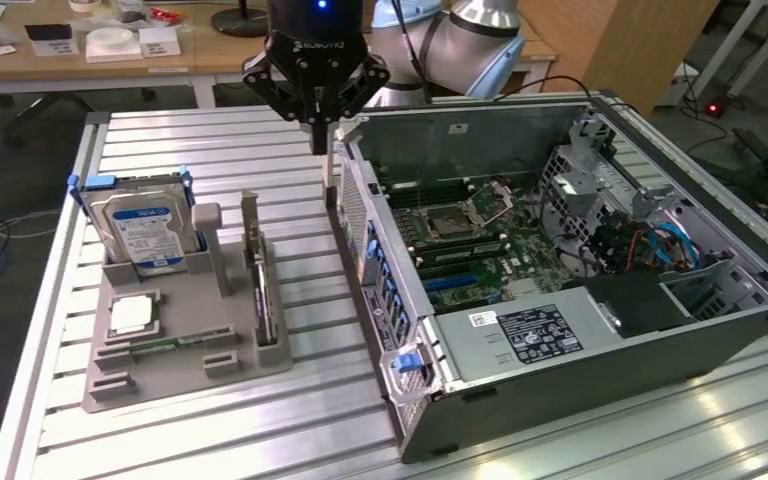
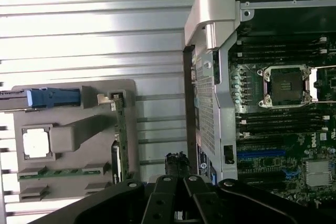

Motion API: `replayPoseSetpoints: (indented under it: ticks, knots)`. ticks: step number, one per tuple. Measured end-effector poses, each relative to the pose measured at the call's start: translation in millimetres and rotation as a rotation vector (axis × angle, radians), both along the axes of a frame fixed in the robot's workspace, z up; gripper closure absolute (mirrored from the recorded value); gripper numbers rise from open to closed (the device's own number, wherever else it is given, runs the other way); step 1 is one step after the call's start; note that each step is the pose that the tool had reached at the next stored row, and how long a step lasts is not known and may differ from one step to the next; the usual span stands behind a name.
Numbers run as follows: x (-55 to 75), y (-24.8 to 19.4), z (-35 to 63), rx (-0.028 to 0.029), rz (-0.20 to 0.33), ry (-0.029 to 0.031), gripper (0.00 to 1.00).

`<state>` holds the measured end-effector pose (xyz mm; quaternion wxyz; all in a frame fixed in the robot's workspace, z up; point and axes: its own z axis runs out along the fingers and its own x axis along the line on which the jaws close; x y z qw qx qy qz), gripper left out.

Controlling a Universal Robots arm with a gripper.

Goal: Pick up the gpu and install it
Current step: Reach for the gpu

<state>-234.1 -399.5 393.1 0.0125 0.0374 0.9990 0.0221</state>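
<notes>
**Open the jaws in free air, then square up to the card's thin edge**

Your gripper (image 1: 317, 140) hangs in the upper middle of the exterior view, over the ribbed aluminium table (image 1: 224, 140). It is just beside the rear corner of the open dark-grey computer case (image 1: 598, 350). The jaws are pressed fully together and carry nothing.

The gpu (image 1: 263, 290), a thin dark circuit card, stands on edge in the lower left of the exterior view. It sits in the slot of the grey moulded holder (image 1: 171, 350) on the side nearest the case, well apart from the gripper. In the same holder are the silver hard drive with the blue-white label (image 1: 144, 230) and the small square silver CPU chip (image 1: 131, 315), both apart from the card.

To reach it well:
- Spread the jaws where you are now, with nothing around them.
- Keep the wrist's turn as it is, so the jaws close across the card's thickness, meeting its flat faces.
- Aim for the middle of the card's length, since the holder's upright posts appear to flank its ends.
- Come down straight. The card is thin, so a small sideways offset would likely push it rather than straddle it.
- Keep clear of the case wall as you cross.
</notes>
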Motion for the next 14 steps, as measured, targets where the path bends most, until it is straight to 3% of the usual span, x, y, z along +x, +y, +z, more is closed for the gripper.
replayPoseSetpoints:
  ticks: [14]
  knots:
    - [-24.5,-0.4,0.0,0.0,0.0,0.0,0.9]
